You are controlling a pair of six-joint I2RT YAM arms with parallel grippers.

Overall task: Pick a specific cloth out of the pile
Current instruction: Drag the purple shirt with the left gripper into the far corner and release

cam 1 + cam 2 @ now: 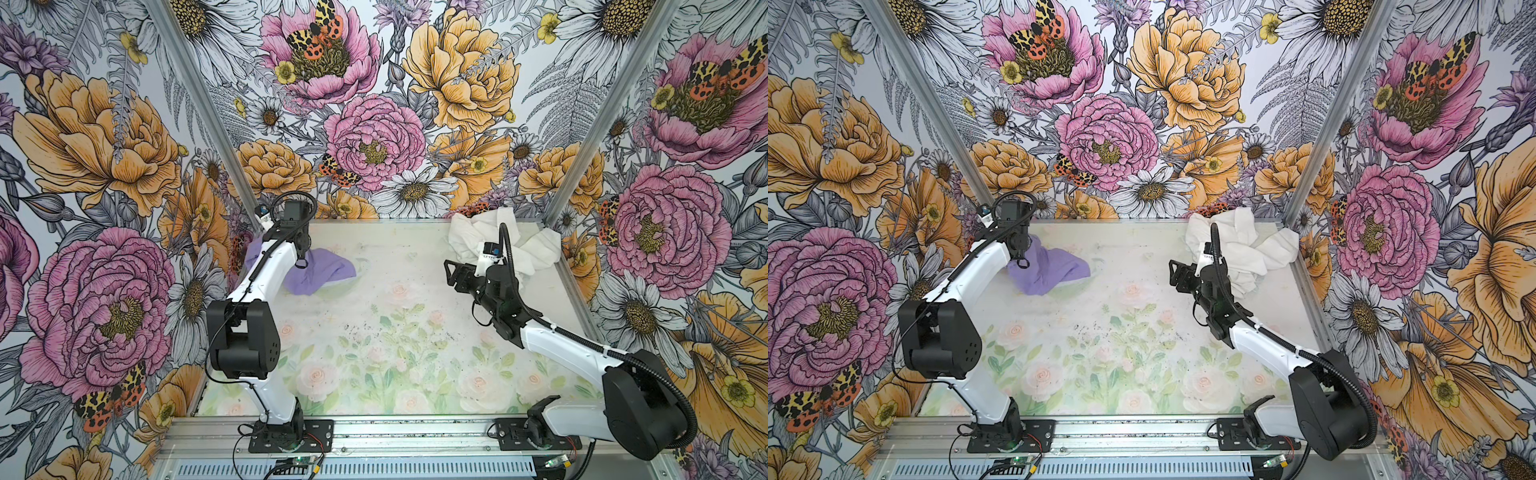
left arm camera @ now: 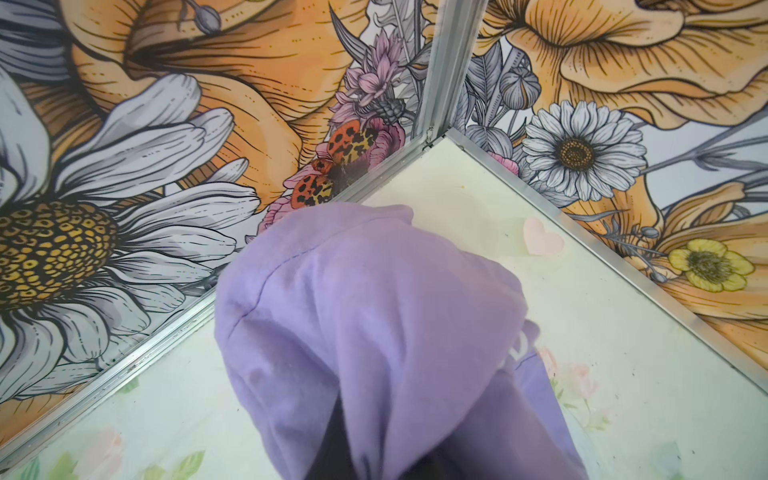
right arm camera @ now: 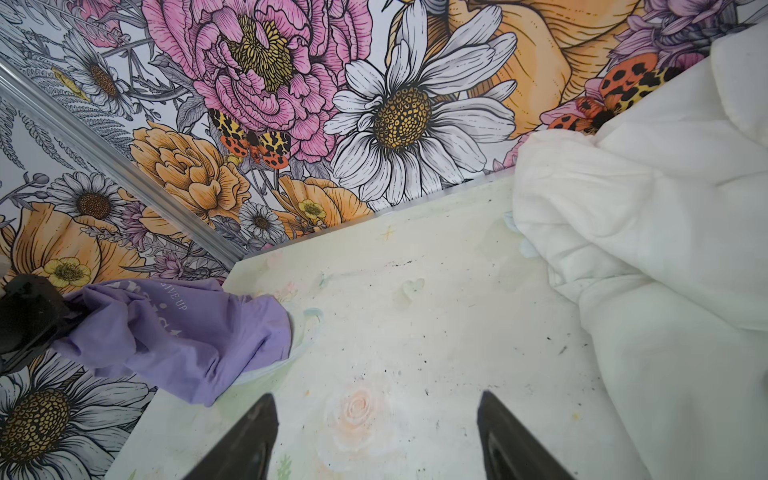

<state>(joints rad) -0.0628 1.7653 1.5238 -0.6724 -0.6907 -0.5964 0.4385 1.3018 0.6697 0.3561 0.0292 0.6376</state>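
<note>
Well apart from the pile was the cloth.
Left end effector apparently pinched it; right end effector stood open.

Three walls bear big pink, orange and white flowers with moths, met by silvery corner posts. The table shows a faded rose print, flecked with dark specks

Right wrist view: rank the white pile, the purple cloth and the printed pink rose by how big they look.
1. white pile: looks largest, though it lies nearest the camera and is cut off by the frame edge.
2. purple cloth: clearly smaller in view, and farther off.
3. rose: smallest.
</note>
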